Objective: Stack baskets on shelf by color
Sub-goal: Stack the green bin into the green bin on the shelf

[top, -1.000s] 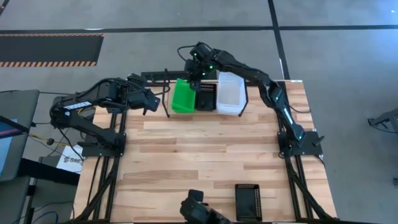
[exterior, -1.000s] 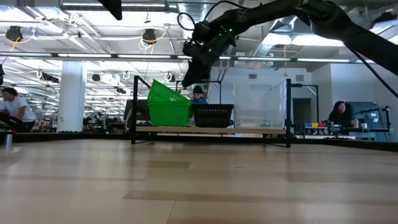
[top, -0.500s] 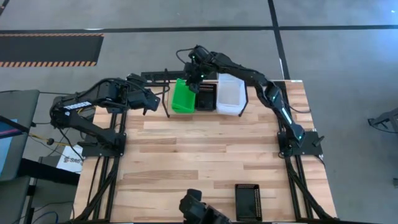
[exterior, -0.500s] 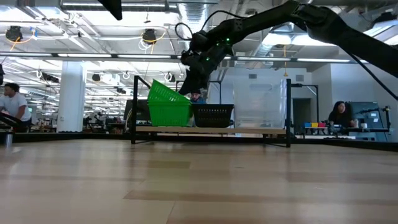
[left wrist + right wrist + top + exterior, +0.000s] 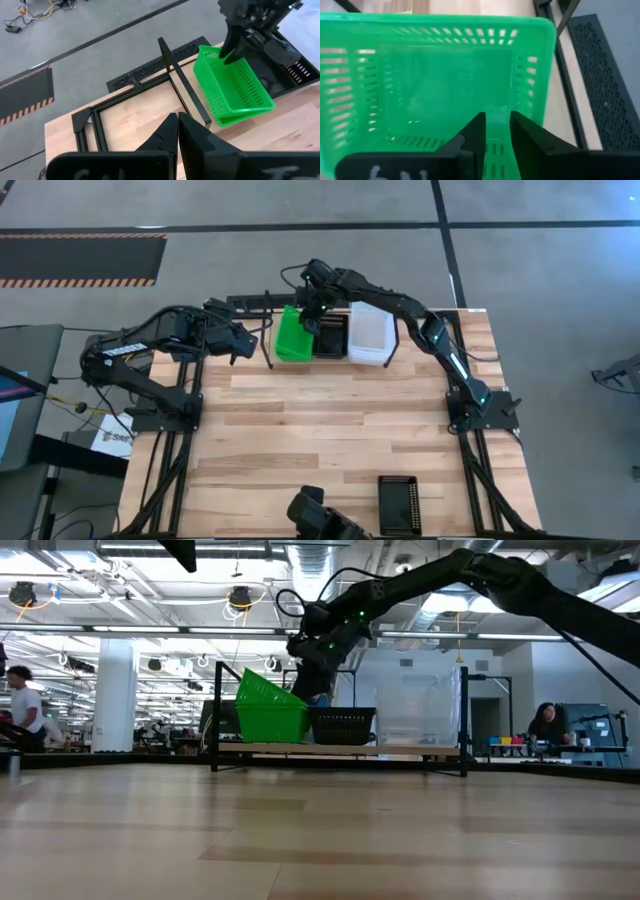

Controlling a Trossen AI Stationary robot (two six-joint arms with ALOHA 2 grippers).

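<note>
- High view: green baskets [image 5: 294,335] are seen at the shelf's [image 5: 262,302] left end, beside a black basket [image 5: 331,337] and clear baskets [image 5: 369,335]; the right gripper [image 5: 312,306] is placed over the green stack's back rim. The left gripper [image 5: 243,344] is parked off the shelf's left end.
- Low view: the top green basket [image 5: 262,689] is tilted on the stack.
- Left wrist view: left fingers [image 5: 172,131] are pressed together, empty.
- Right wrist view: right fingers [image 5: 476,131] are set narrowly apart, the green rim [image 5: 495,120] not yet gripped between them.

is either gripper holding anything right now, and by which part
The right gripper is not yet gripping the tilted top green basket by its rim wall. The left gripper is shut, holding nothing.
</note>
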